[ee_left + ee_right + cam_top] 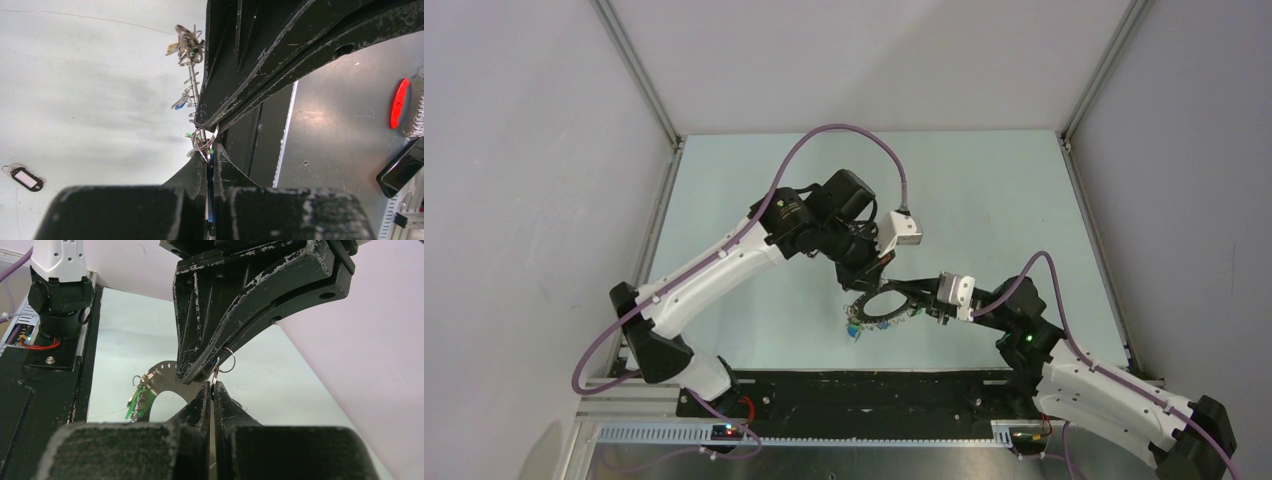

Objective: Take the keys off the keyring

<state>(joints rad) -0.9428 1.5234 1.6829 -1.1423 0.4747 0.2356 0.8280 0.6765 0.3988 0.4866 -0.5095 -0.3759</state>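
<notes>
Top cam: large thin silver-grey metal keyring [886, 320] is held off the pale bench [984, 190] btwn both arms. Left wrist: left claw [209, 165] is clamped on a small blue key [210, 210]. Right wrist: right claw [213, 387] is closed on the hoop's rim afaict. Risk imo: a skewed pull jams the small split ring [226, 360], or the hoop slips out.

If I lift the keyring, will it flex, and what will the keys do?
The keyring looks like a thin, flat metal hoop, so it probably stays stiff. The keys dangle loosely around it, so they will likely swing but not slide along it. Its bare metal may slip in a pinch.
</notes>
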